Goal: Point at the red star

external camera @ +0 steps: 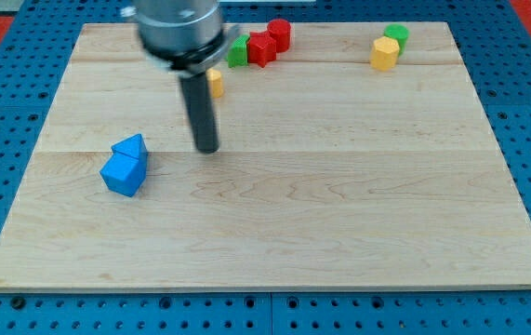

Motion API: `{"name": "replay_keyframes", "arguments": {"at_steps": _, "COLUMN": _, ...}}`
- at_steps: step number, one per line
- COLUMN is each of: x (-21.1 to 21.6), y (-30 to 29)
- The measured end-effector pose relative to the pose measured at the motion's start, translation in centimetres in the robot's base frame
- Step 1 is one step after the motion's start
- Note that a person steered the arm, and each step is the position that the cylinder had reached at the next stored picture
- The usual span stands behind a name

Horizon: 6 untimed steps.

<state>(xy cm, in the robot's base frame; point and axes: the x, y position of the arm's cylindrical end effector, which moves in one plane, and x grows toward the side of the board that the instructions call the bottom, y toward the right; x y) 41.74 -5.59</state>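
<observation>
Nearest, two blue blocks are being left at lower left. Nothing is being held by my tip; the red star is lying up-right, near the top edge.
</observation>
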Motion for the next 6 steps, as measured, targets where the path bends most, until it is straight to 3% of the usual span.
{"name": "replay_keyframes", "arguments": {"at_steps": 2, "x": -6.3, "y": 7.6}}
{"name": "replay_keyframes", "arguments": {"at_steps": 6, "x": -10.3, "y": 6.3}}
